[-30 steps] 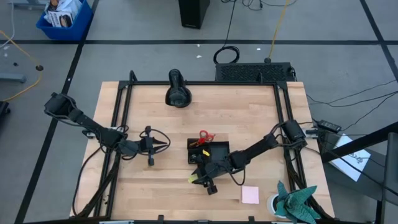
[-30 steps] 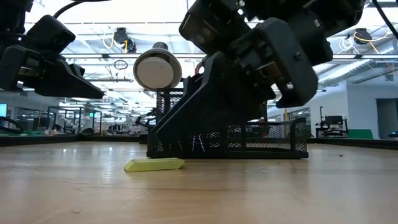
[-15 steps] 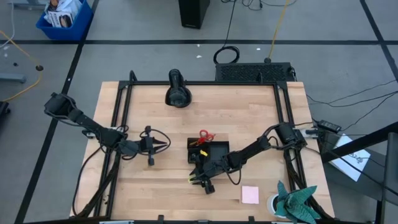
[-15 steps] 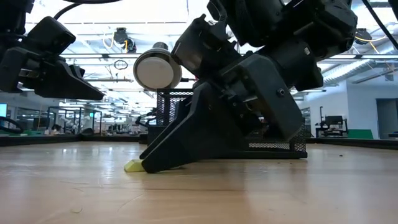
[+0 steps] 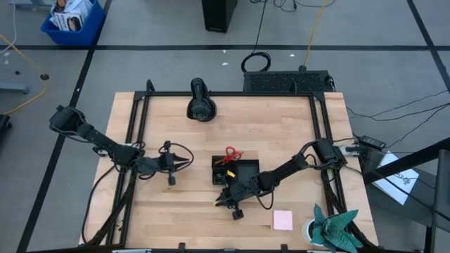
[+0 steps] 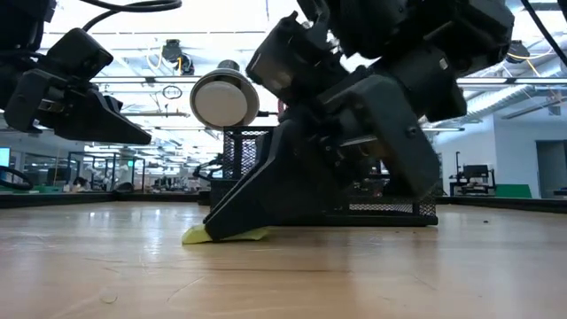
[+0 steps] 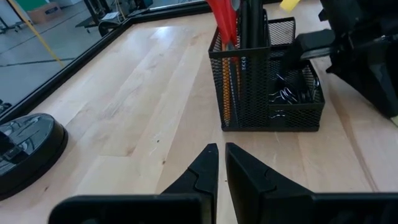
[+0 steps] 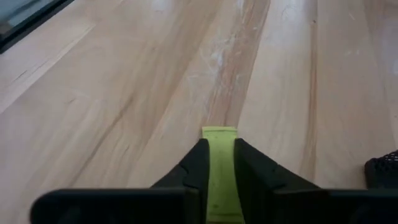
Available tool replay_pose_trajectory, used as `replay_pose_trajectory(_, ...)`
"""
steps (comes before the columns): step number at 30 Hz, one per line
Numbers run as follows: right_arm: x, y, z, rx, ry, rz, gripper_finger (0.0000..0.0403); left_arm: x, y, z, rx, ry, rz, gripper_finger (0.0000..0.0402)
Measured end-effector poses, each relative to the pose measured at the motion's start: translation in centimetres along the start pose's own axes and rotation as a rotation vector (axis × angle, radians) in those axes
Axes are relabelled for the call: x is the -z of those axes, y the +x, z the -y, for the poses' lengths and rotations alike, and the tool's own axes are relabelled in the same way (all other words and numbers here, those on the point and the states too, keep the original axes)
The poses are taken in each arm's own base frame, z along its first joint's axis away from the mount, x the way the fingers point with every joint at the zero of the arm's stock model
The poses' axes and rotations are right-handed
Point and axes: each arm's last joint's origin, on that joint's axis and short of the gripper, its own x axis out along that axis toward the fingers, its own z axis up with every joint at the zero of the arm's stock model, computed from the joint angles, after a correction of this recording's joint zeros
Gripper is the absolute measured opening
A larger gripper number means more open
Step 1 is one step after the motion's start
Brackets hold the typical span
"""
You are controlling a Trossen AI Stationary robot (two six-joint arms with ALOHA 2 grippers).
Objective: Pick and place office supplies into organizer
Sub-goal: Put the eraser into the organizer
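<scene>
Gripping yellow-green piece point(image 8: 219, 168), right hand point(image 8: 217, 163), organizer point(image 5: 236, 171) beside

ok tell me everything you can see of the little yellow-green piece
The yellow-green piece is a small flat bar, matte and eraser-like, lying flat on the wooden table in front of the black mesh organizer. The right gripper has its fingers closed on its long sides, one end poking out past the fingertips.

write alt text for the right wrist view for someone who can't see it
The right gripper has its two dark fingers closed on a small yellow-green piece that lies on the light wooden table. The piece's end sticks out past the fingertips, and a bit of the black mesh organizer shows at the picture's edge.
</scene>
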Motion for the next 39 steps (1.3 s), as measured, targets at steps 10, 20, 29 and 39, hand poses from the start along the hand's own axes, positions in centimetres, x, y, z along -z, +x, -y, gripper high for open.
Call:
replay_pose_trajectory(10, -1.9, -2.1, -0.7, 0.024, -0.033, 0.011, 0.0058, 0.0, 0.0, 0.0, 0.0, -0.002, 0.0, 0.0037)
replay_pose_trajectory(20, -3.5, -3.5, -1.4, 0.092, -0.046, 0.064, 0.0057, 0.0, 0.0, 0.0, 0.001, -0.002, 0.001, 0.0037)
replay_pose_trajectory(29, -5.0, -5.7, -0.3, 0.365, -0.042, 0.067, 0.0058, 0.0, 0.0, 0.0, 0.001, -0.006, 0.001, 0.0037)
replay_pose_trajectory(39, -3.8, -5.7, 2.6, 0.439, 0.057, -0.053, 0.0059, 0.0, 0.0, 0.0, 0.0, -0.005, 0.0, 0.0037)
